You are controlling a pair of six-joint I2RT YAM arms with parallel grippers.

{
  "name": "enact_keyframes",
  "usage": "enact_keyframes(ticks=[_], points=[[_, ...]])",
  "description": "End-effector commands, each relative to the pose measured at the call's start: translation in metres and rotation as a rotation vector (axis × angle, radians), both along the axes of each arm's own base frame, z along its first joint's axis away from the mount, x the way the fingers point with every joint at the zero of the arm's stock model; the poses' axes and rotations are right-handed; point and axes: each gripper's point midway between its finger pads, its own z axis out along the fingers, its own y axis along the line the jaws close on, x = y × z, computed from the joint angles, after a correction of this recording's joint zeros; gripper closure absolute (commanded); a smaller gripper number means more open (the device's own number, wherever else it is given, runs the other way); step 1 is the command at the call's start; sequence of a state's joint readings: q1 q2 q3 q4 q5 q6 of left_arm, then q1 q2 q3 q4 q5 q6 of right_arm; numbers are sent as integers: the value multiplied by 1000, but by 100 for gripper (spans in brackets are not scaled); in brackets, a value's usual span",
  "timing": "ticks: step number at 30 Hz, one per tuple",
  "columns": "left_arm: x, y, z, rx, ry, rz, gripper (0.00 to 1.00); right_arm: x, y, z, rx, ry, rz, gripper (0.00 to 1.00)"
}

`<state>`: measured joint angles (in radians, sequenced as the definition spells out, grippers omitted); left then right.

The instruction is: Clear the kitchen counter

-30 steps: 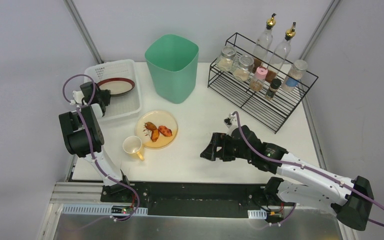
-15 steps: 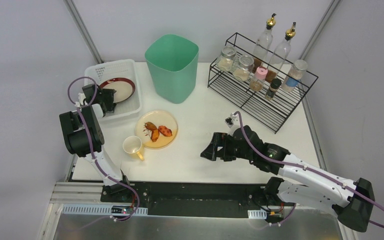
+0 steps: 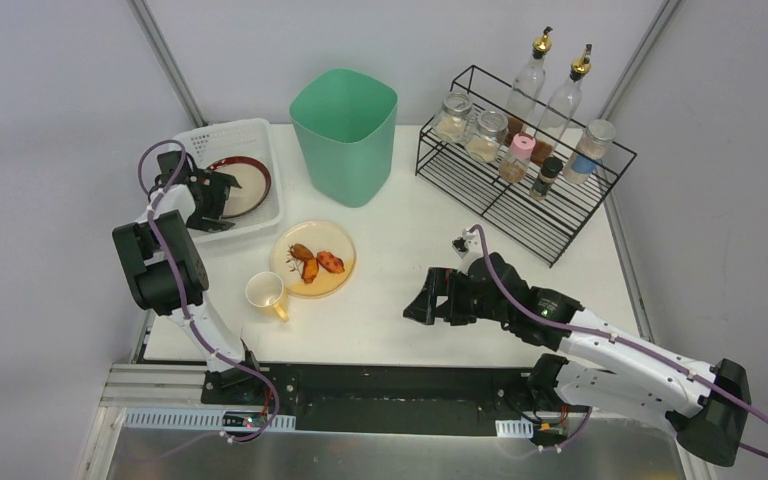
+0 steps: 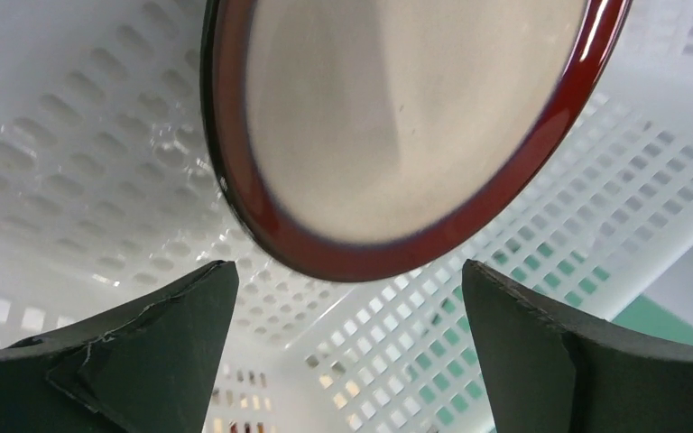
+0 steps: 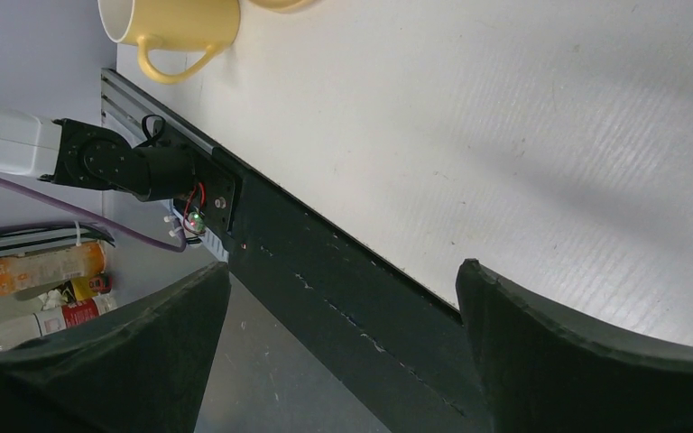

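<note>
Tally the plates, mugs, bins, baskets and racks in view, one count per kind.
Plates: 2 (red-rimmed plate, yellow plate with food)
Mugs: 1 (yellow mug)
Bins: 1 (green bin)
Baskets: 1 (white basket)
Racks: 1 (black wire rack)
Total: 6

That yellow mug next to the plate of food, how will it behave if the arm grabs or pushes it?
The glossy yellow mug looks ceramic, so probably rigid and fairly heavy for its size. Its smooth glaze may slip in a claw; the loop handle seems a surer hold. Standing upright on a broad base, it would likely slide rather than tip.
</note>
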<state>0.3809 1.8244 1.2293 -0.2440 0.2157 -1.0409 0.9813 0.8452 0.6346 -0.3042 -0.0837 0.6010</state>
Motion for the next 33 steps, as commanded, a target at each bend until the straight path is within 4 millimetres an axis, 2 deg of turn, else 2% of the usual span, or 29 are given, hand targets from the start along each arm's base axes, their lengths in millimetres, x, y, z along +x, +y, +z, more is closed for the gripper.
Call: enact_keyframes(ticks=[1, 4, 6, 10, 16, 22, 26, 28, 33], points=[[-17, -17, 32, -4, -4, -122, 1, 8, 3, 9, -2, -12, -24, 1], [-29, -28, 44, -22, -25, -159, 1, 19, 2, 12, -17, -28, -74, 1], [-37, -33, 56, -10, -47, -183, 1, 37, -3, 12, -42, -54, -167, 1], [-54, -47, 83, 9, -84, -278, 2, 60, -9, 2, -74, 25, -315, 1], [-91, -64, 111, 56, -122, -367, 2, 78, 17, 2, -17, 60, -311, 4], [-133, -82, 114, 86, -113, -452, 3, 84, 55, -7, -51, 129, -224, 23], [-157, -99, 116, 83, -123, -577, 3, 89, 81, -24, -62, 190, -207, 33], [-168, -108, 115, 60, -121, -622, 1, 92, 90, -37, -70, 221, -225, 36], [-185, -124, 113, 61, -155, -667, 1, 106, 118, -53, -22, 245, -249, 38]])
